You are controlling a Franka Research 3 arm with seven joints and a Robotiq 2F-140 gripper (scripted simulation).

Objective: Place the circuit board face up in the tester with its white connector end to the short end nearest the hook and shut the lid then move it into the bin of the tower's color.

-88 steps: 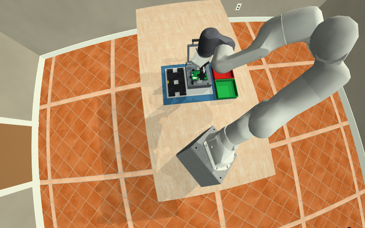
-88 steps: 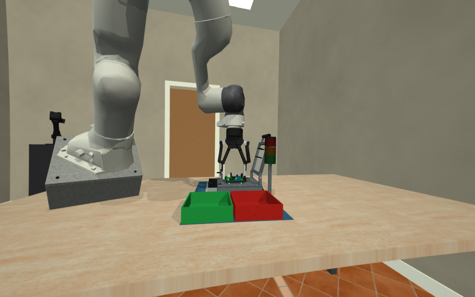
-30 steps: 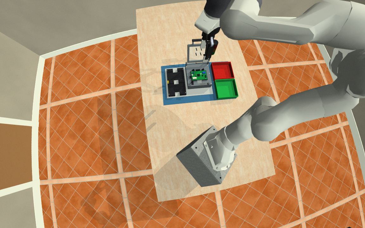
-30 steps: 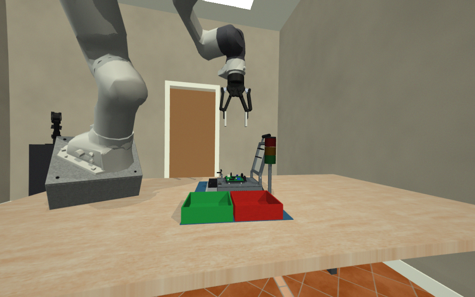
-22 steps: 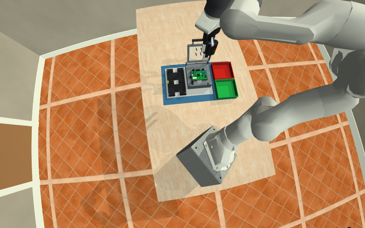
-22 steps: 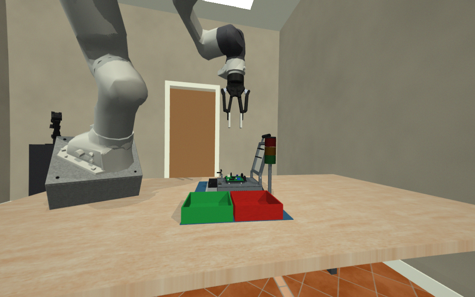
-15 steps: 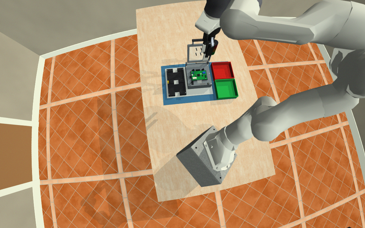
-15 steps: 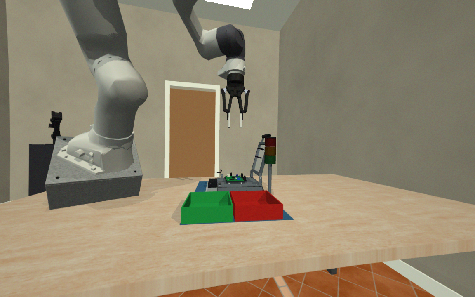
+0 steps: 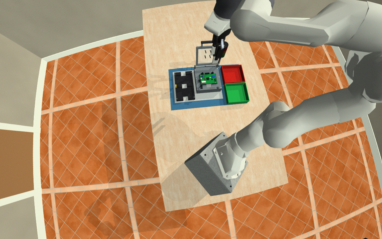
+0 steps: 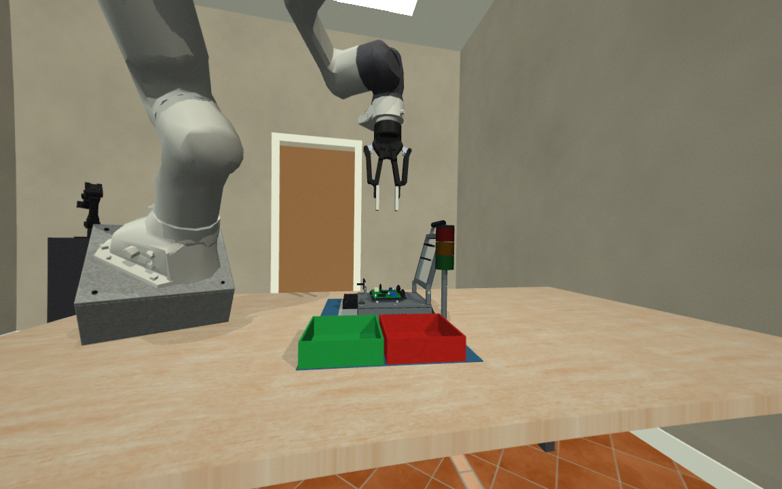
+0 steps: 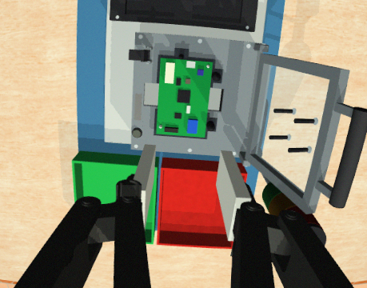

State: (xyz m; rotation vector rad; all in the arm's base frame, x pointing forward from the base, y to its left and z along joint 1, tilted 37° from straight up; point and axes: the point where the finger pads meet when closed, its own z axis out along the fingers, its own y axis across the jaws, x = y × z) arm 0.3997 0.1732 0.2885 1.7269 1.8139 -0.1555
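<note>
The green circuit board (image 9: pixel 207 78) (image 10: pixel 385 295) (image 11: pixel 183 98) lies face up on the plate of the grey tester (image 9: pixel 207 94) (image 11: pixel 233 64), its white connector end toward the tray. The lid (image 9: pixel 197 54) (image 10: pixel 424 267) (image 11: pixel 327 139) stands open, its dark handle (image 9: pixel 205 42) (image 10: pixel 438 223) (image 11: pixel 351 155) raised. My gripper (image 9: pixel 215 55) (image 10: pixel 386 206) (image 11: pixel 186 165) hangs high above the tester near the lid's hinge side, with the fingers partly apart and nothing between them. The black tray (image 9: pixel 177 77) (image 11: pixel 151 0) has both pockets empty. The black hook tab (image 11: pixel 140 54) sits on the tester's edge away from the hinge.
The red bin (image 9: pixel 232 73) (image 10: pixel 424 349) (image 11: pixel 191 198) and the green bin (image 9: pixel 236 92) (image 10: pixel 339 352) (image 11: pixel 100 178) stand side by side on the blue mat (image 9: pixel 198 105) (image 11: pixel 89 59). The signal tower (image 10: pixel 444 246) (image 11: pixel 274 200) stands by the lid. The robot base (image 9: pixel 207 172) (image 10: pixel 151 297) stands on the table.
</note>
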